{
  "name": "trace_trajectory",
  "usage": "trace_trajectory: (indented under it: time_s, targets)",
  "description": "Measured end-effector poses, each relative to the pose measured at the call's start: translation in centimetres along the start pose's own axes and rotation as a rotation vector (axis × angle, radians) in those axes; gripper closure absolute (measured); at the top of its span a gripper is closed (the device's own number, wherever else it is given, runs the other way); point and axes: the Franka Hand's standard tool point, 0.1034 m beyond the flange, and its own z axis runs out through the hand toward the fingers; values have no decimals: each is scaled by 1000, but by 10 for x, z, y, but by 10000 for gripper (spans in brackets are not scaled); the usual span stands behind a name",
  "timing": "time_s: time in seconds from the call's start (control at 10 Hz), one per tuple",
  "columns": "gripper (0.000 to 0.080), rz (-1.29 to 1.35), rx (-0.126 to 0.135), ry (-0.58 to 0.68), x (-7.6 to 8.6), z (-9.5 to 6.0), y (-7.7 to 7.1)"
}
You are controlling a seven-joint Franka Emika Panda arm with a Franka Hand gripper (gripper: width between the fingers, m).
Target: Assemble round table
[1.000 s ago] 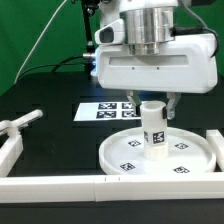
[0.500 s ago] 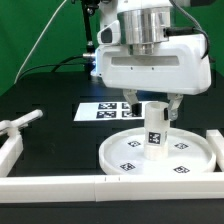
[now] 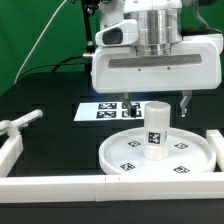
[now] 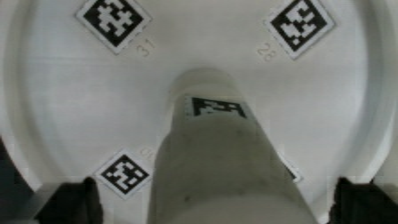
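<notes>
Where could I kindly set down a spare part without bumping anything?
Bare tabletop lies between the marker board, the disc and the front bar. Crowded: the disc, where the leg stands under the open hand.

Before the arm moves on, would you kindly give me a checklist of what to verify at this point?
1. The leg stands upright at the middle of the disc: ok.
2. The gripper is open, its jaws on either side of the leg's top and apart from it: ok.
3. The leg is fastened tight in the disc: cannot tell.
4. The disc lies flat on the table: ok.
</notes>
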Motion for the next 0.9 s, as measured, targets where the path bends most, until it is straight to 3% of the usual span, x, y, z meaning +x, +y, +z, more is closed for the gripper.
trace_trajectory:
  time_s: [0.1,0.4,0.6,0.7,0.8,0.9]
  targets:
    - [150,-86,-1,0,0,0,0]
    - [150,-575,-38,-12,-1,1,-4]
    - [150,-560,-38,-12,-1,1,-3]
    - [273,-559,-38,-12,-1,1,-3]
    - [273,-480,-37,-10,-1,1,-3]
    - [401,-415,-37,-9,-1,1,-4]
